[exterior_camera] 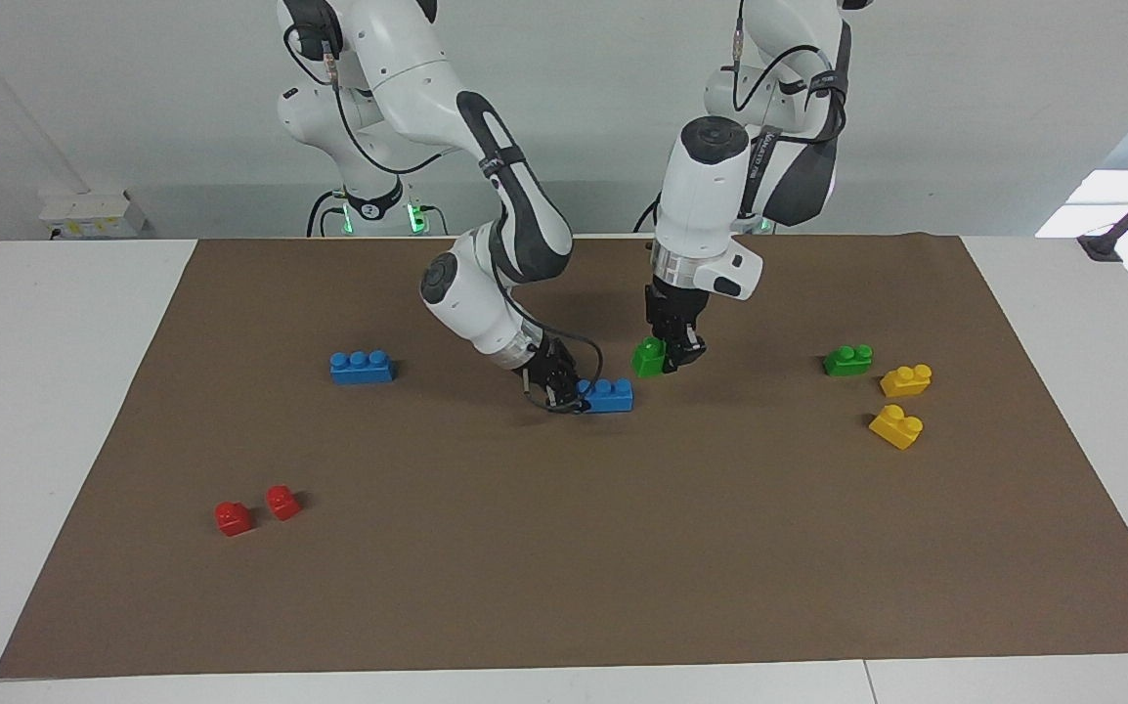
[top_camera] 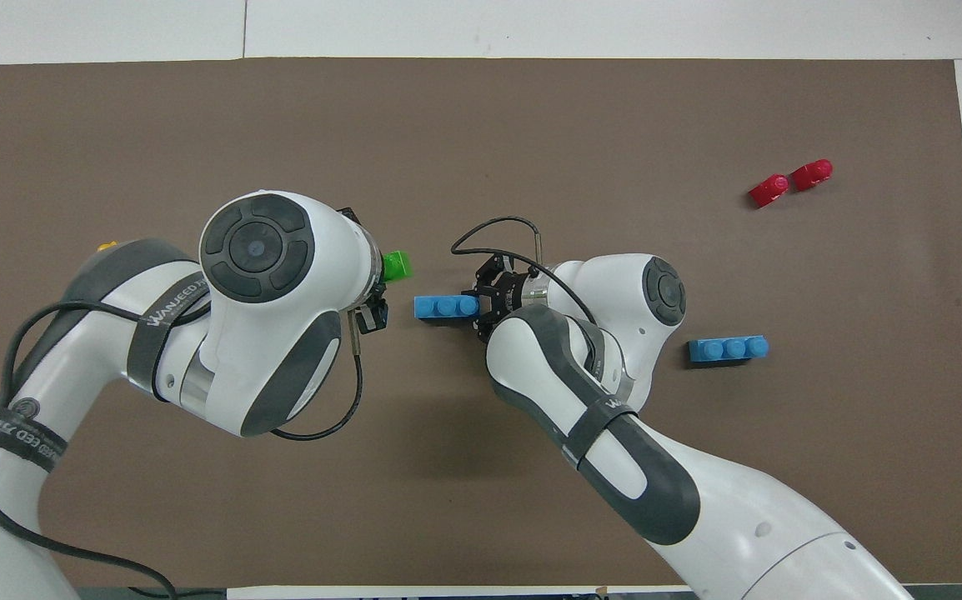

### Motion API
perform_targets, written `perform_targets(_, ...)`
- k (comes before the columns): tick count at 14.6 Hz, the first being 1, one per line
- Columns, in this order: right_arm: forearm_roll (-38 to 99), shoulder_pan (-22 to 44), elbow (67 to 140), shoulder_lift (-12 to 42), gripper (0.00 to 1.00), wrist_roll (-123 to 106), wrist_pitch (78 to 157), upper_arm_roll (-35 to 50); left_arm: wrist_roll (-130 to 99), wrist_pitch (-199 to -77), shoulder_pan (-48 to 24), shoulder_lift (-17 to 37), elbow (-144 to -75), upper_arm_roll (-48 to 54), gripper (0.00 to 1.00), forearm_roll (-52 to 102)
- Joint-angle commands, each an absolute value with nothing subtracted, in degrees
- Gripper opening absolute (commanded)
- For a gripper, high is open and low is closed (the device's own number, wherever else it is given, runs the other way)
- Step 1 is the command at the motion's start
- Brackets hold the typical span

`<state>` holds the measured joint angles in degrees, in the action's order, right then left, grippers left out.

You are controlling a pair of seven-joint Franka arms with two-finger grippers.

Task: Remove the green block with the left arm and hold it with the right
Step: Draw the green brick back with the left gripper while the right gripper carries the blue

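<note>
The view that faces the robots shows a second green brick (exterior_camera: 847, 360) and two yellow bricks (exterior_camera: 905, 379) near the left arm's end of the table; in the view from above the big left arm covers that spot, and only a bit of yellow peeks out. The left gripper (exterior_camera: 673, 354) holds the green block (exterior_camera: 649, 357) tight between its fingers, up in the air well above the brown mat (exterior_camera: 564, 548). The block is tipped, and I cannot tell which way its long side runs. From above, only a small green end (top_camera: 398, 265) sticks out past the left arm's wrist. The right gripper (exterior_camera: 564, 389) is down low and pinches one end of a blue brick (exterior_camera: 609, 394) that lies flat on the mat. Another blue brick (exterior_camera: 361, 366) and two red bricks (exterior_camera: 256, 510) lie toward the right arm's end. The mat covers a white table (exterior_camera: 56, 391), and a pale wall (exterior_camera: 574, 117) stands by the robots.
</note>
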<state>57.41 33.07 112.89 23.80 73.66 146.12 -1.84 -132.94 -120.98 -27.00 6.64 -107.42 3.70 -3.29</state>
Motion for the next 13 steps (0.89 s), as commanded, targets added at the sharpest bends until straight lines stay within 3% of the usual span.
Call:
perform_targets(1,56.0,28.0,111.8,21.6,0.0,71.2,137.7,-2.1,-127.5,-119.0,-25.0,5.9,-107.8,3.9,0.0,-3.9)
perform_targets(6,41.9,13.3,102.8,21.7,0.0,69.5,119.3,-1.9,-106.7,-118.7,-19.0,4.3,-111.3,4.0,0.0,-3.8)
perform_targets(8,39.0,6.9,101.9,21.8,0.0,66.7,115.9,-1.8,-96.7,-119.4,-15.9,3.3,-114.1,4.0,0.0,-3.6)
perform_targets(13,35.8,0.1,103.3,21.9,0.0,63.6,113.8,-1.9,-77.7,-123.4,-9.7,2.1,-119.7,4.0,0.0,-3.6)
